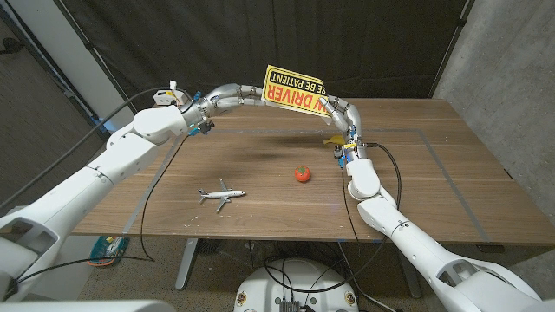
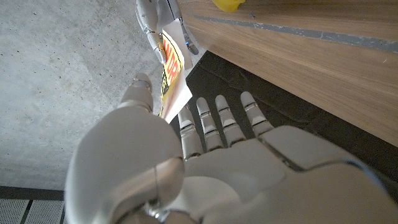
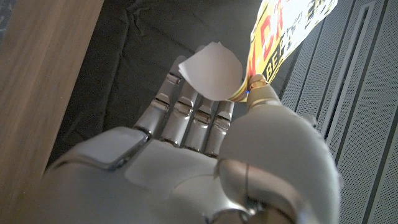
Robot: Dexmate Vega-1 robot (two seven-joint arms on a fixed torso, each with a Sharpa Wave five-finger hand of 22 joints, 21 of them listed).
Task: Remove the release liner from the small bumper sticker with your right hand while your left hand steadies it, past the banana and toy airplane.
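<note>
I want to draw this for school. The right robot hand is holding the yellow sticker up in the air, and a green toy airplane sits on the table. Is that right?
Almost. The toy airplane is white, not green, as the head view shows. The rest stands: the right hand holds the yellow sticker up above the table.

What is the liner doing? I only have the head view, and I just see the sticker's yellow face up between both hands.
Observer: In the right wrist view, a white liner corner curls away from the sticker, just past the right hand, whose thumb is on the sticker's edge.
Operator: Is the left hand holding its end?
Observer: No. In the left wrist view, the left hand is open, with its thumb near the sticker's edge and its fingers clear of the sticker.
</note>
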